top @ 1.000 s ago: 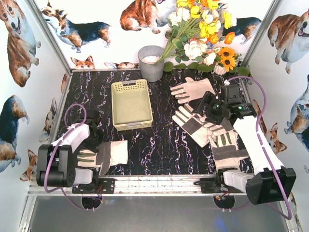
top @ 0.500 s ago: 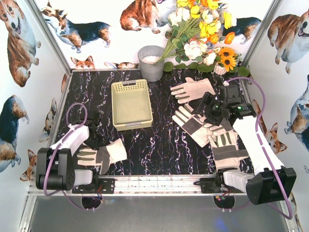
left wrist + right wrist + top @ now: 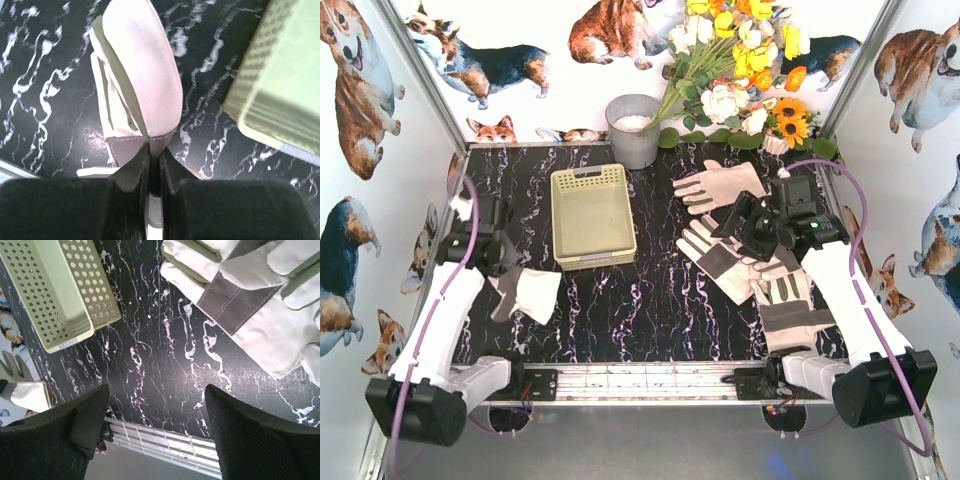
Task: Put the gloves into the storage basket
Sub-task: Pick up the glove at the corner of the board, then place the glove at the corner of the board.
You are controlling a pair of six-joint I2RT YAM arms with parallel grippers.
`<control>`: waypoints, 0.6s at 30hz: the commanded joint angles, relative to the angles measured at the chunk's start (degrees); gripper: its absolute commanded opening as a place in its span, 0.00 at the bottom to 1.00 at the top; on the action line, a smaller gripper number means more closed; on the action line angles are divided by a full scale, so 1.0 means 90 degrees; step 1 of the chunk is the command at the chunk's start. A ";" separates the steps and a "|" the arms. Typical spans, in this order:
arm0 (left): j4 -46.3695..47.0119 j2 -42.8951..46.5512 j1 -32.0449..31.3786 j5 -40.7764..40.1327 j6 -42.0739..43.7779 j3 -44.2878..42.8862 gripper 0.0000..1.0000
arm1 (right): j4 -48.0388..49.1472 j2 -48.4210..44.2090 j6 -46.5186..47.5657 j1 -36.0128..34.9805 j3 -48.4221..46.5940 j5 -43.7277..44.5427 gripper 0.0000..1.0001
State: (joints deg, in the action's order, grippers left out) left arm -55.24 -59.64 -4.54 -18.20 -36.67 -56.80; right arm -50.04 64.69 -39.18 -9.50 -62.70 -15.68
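My left gripper (image 3: 506, 268) is shut on a cream-white glove (image 3: 532, 293), which hangs folded from it above the table, left of the storage basket's near corner. In the left wrist view the jaws (image 3: 155, 156) pinch the grey band of that glove (image 3: 142, 75), with the storage basket (image 3: 280, 85) at the right. The pale yellow-green storage basket (image 3: 592, 220) sits empty at centre left. Four more gloves lie on the right: one (image 3: 718, 185) at the back, two (image 3: 728, 260) in the middle, one (image 3: 790, 312) near. My right gripper (image 3: 735, 220) hovers open over the middle gloves (image 3: 250, 300), holding nothing (image 3: 157, 405).
A grey metal bucket (image 3: 633, 130) stands behind the basket, with a bunch of flowers (image 3: 740, 70) at the back right. An aluminium rail (image 3: 650, 378) runs along the table's near edge. Walls close in both sides.
My left gripper shut on the glove at the near left, lifted it and carried it back toward the basket; the glove now hangs folded. The right arm has barely moved.
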 commanded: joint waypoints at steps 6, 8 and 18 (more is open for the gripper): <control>-0.0922 -0.1000 -0.3180 -0.0300 0.0727 -0.1520 0.00 | 0.0083 0.0390 -0.0157 -0.0627 -0.0660 -0.0020 0.79; -0.0899 -0.1234 -0.3939 -0.0301 0.0743 -0.1688 0.00 | 0.0121 0.0386 -0.0252 -0.0760 -0.0595 0.0003 0.79; 0.0047 -0.2249 -0.5820 0.0921 0.1175 -0.1371 0.00 | 0.0367 0.0049 -0.0857 -0.1203 0.0077 0.0148 0.79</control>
State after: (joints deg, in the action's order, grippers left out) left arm -57.63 -77.71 -55.07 -13.65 -28.58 -70.54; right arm -49.52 67.81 -44.21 -19.46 -63.24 -15.62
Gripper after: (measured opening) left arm 0.016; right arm 0.789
